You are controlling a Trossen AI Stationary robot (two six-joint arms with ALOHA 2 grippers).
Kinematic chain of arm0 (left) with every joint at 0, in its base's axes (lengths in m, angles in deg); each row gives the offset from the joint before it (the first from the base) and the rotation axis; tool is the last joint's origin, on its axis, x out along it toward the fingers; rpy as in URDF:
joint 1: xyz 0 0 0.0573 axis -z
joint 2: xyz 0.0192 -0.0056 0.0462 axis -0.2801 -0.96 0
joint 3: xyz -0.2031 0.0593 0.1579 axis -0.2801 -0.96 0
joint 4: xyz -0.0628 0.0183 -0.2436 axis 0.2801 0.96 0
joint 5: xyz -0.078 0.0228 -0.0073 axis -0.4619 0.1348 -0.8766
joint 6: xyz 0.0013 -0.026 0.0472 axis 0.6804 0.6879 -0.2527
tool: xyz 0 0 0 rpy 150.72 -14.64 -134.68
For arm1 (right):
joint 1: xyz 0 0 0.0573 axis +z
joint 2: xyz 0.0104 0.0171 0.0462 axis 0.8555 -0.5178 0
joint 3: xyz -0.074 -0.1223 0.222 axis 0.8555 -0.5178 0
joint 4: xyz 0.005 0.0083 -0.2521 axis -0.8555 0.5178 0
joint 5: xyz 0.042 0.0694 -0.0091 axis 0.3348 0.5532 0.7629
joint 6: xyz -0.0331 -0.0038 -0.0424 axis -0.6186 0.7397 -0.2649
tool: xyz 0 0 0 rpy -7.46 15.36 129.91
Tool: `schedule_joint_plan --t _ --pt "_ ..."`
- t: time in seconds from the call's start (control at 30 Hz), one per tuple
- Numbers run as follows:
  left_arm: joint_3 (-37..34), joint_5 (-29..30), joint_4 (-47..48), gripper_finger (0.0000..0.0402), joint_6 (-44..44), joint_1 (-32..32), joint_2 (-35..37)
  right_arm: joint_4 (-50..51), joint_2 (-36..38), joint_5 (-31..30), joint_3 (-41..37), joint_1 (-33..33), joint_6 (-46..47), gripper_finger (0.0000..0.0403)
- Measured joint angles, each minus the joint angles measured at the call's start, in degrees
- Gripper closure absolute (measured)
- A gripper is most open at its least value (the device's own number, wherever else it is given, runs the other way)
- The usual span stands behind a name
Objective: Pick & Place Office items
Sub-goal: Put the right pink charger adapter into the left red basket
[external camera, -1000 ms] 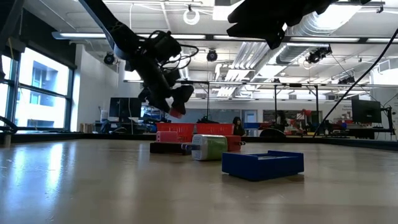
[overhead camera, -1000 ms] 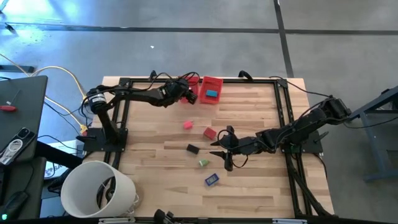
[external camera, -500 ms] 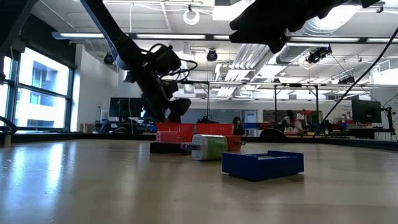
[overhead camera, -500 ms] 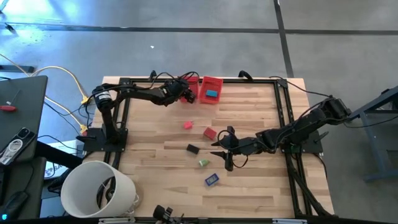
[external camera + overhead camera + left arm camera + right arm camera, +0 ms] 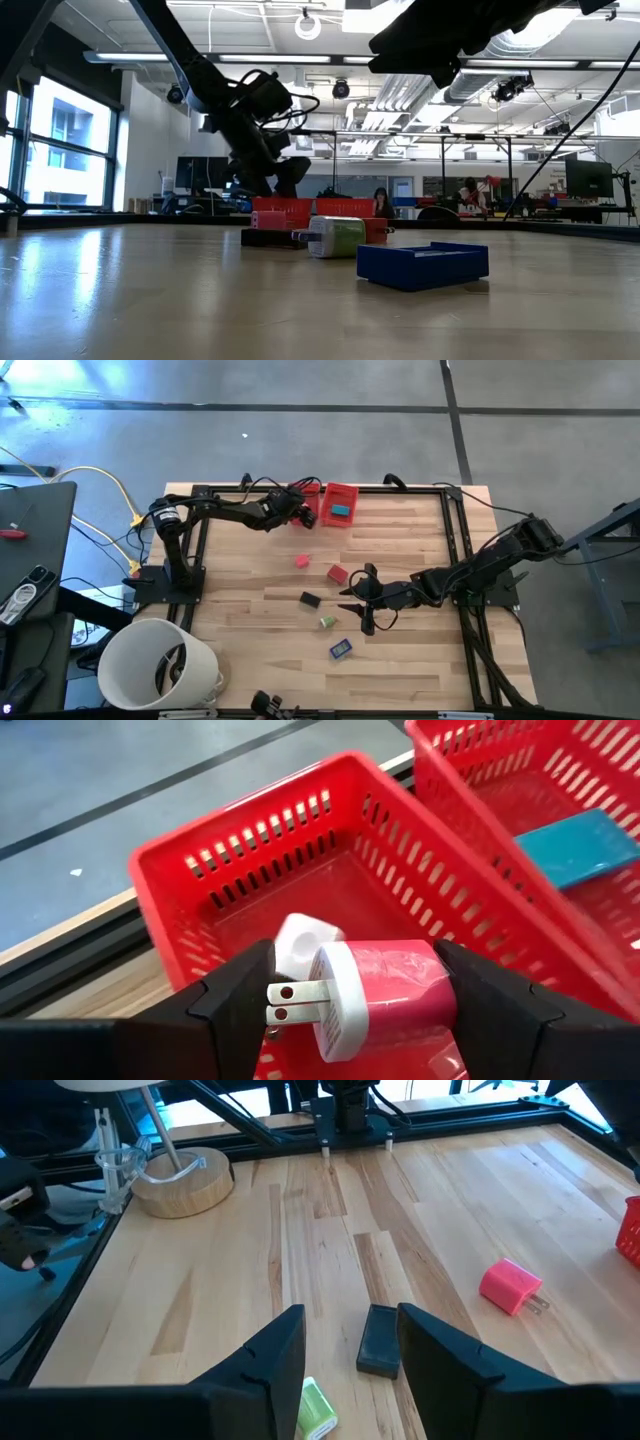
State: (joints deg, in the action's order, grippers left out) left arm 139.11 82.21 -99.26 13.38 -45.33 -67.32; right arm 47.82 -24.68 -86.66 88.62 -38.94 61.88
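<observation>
My left gripper (image 5: 298, 510) is at the far edge over the left red bin (image 5: 200, 880), shut on a pink wall plug (image 5: 385, 995) with a white face and two prongs. A white piece (image 5: 300, 935) lies in that bin, and a teal piece (image 5: 580, 845) lies in the bin beside it (image 5: 341, 505). My right gripper (image 5: 350, 600) is open above mid-table, with the black piece (image 5: 380, 1340) just ahead of its fingers. A pink piece (image 5: 302, 561), red piece (image 5: 337, 573), green piece (image 5: 327, 622) and dark blue piece (image 5: 341, 648) lie flat on the wood. My left gripper pinches the pink plug lengthwise, its white face toward one finger and its pink back toward the other. The plug is lifted clear above the bin floor, and its prongs (image 5: 290, 1005) point sideways toward one finger.
A lamp with a big white shade (image 5: 155, 665) stands at the table's near left corner. A black frame (image 5: 455, 550) runs along the table's edges. Bare wood lies to the left of the loose pieces. The lamp's wooden base (image 5: 185, 1175) stands on the table.
My left gripper, carrying the pink plug, has moved down and a little toward the far edge, over the left red bin. My right arm has kept still.
</observation>
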Motion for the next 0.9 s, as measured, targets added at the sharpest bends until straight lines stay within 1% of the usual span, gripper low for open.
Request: schedule_joint_plan --t 0.2,0.67,0.77,0.9 --pt "0.00 -3.14 0.23 0.0158 0.01 -0.02 0.00 0.00 0.00 0.23 0.00 0.00 0.02 0.0257" --pt "0.00 -3.76 1.53 0.0158 1.53 -0.02 0.00 0.00 -0.02 0.47 0.00 0.00 0.02 0.0257" --pt "0.00 -4.33 1.84 0.0158 1.55 -0.02 0.00 0.00 -0.04 1.77 0.00 0.00 0.02 0.0257" --pt "0.00 -4.47 1.91 0.0157 1.55 -0.02 0.00 0.00 -0.04 1.95 0.00 0.00 0.02 0.0257"
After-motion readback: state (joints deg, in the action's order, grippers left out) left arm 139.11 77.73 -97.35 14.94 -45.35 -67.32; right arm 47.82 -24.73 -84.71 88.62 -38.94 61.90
